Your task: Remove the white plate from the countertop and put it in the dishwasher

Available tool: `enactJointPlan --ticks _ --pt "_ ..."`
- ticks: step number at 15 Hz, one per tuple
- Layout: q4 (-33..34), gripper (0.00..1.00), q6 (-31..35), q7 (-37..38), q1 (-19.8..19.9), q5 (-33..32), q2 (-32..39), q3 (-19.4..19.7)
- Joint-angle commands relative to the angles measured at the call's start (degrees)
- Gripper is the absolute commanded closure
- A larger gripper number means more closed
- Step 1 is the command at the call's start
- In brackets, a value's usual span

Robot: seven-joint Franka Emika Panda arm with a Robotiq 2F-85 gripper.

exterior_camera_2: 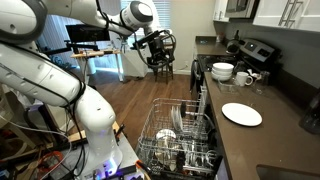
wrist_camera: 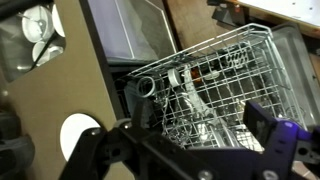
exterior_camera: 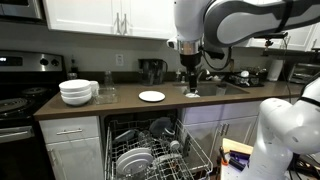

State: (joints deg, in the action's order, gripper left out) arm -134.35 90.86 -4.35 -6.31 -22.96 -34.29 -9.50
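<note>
The white plate [exterior_camera: 152, 96] lies flat on the brown countertop [exterior_camera: 120, 105]; it also shows in an exterior view [exterior_camera_2: 241, 114] and in the wrist view [wrist_camera: 78, 135]. The dishwasher is open, with its wire rack [exterior_camera: 150, 150] pulled out below the counter edge; the rack also shows in an exterior view [exterior_camera_2: 180, 135] and fills the middle of the wrist view [wrist_camera: 210, 90]. It holds some dishes. My gripper [exterior_camera: 190, 88] hangs high above the rack, to the side of the plate and apart from it. It shows in an exterior view [exterior_camera_2: 160, 52] and in the wrist view [wrist_camera: 185, 150]. Its fingers are spread and empty.
A stack of white bowls [exterior_camera: 76, 92] and a mug stand at the counter's end near the stove [exterior_camera: 15, 105]. A dark pitcher [exterior_camera: 152, 70] stands at the back. A sink with a faucet [exterior_camera: 225, 85] lies further along the counter. Robot hardware [exterior_camera_2: 60, 90] stands beside the dishwasher.
</note>
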Motion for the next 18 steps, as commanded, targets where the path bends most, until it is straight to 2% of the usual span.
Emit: enactJointPlan --ticks 1,3,7,13,14,15,18 --pt "4.2 0.0 4.1 -1.72 0.3 -8.36 8.22 0.42" --pt "5.26 0.0 8.1 -2.23 0.53 -11.12 12.0 1.64" --pt "6.92 0.0 13.71 -3.24 1.46 -12.65 18.69 4.62" --pt "8.49 0.0 10.95 3.04 4.75 -25.51 27.28 6.26" --pt "8.88 0.0 10.75 2.7 4.68 -24.88 28.05 6.71" --pt "6.65 0.0 12.62 1.52 4.17 -23.39 25.64 7.0" --pt "7.61 0.0 12.44 1.58 4.46 -23.65 27.46 7.37"
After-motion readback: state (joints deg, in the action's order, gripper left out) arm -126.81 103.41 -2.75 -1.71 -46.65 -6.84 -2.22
